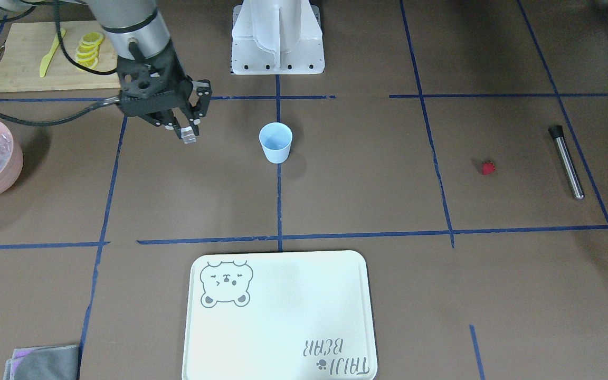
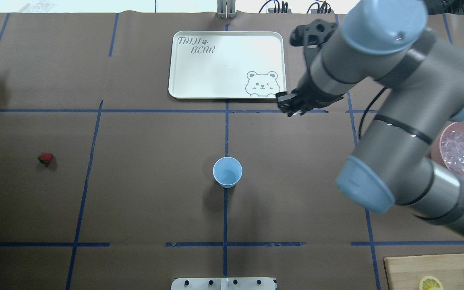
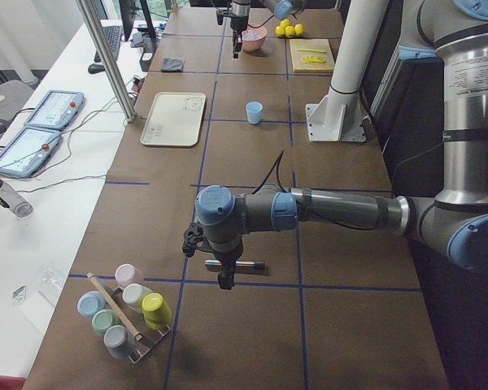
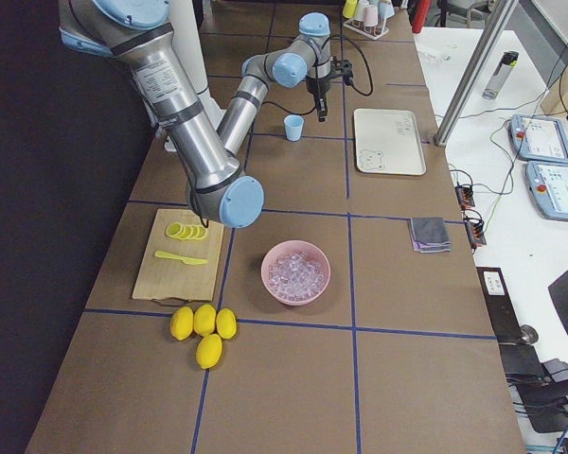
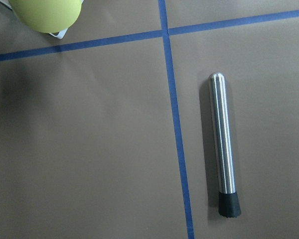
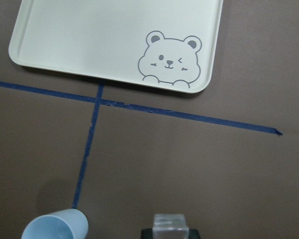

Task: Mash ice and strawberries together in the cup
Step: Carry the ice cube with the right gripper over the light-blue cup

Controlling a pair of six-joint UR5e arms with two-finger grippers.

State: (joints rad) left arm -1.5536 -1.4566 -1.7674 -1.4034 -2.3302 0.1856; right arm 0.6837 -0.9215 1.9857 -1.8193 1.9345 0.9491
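The pale blue cup (image 1: pixel 275 142) stands upright at the table's middle; it looks empty from overhead (image 2: pixel 227 172). My right gripper (image 1: pixel 189 134) is shut on one clear ice cube (image 6: pixel 169 224) and holds it above the table, between the pink bowl and the cup, clear of the cup. The red strawberry (image 1: pixel 488 168) lies alone on the table far on the other side (image 2: pixel 46 158). My left gripper (image 3: pixel 225 276) hangs over a steel muddler (image 5: pixel 223 147); I cannot tell whether it is open or shut.
A pink bowl (image 1: pixel 16 158) full of ice cubes sits on the table. A white bear tray (image 1: pixel 277 316) lies beyond the cup. A cutting board (image 1: pixel 19 58) carries lemon slices and a yellow knife. A grey cloth (image 1: pixel 45 361) lies at a corner.
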